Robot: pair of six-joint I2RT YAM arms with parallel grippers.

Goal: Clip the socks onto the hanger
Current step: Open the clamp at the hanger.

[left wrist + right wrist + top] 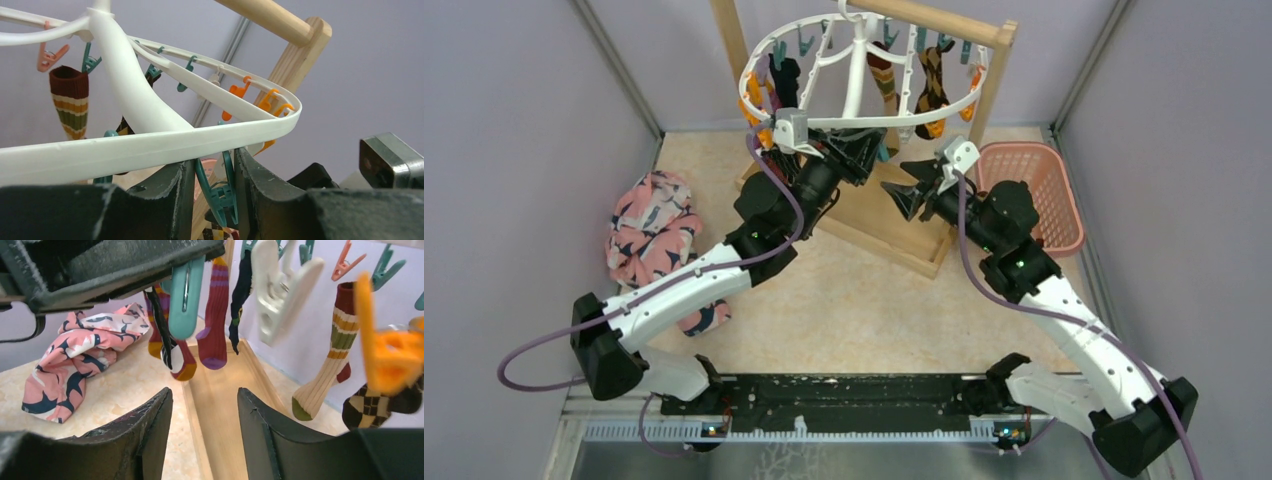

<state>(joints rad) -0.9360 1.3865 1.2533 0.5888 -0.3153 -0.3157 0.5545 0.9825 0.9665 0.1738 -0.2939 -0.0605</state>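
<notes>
The white oval hanger [854, 120] hangs from the wooden rack, with a black sock [784, 80], a striped sock [884, 80] and an argyle sock [934, 88] clipped on. My left gripper [869, 150] is under the near rim [150, 145], shut on a teal clip [222, 192] that it squeezes between its fingers [250, 195]. My right gripper [904, 190] is open and empty [205, 405], just right of the left one. In the right wrist view I see the teal clip [186, 295], a maroon-purple sock [214, 320], a black sock [241, 295], a cream striped sock [327, 360] and an argyle sock [375, 407] hanging.
The wooden rack's base [894, 235] lies under both grippers. A pink lattice basket [1039, 190] stands at the right. A pink bird-print cloth [649, 230] lies at the left, beside the left arm. Grey walls close in on both sides.
</notes>
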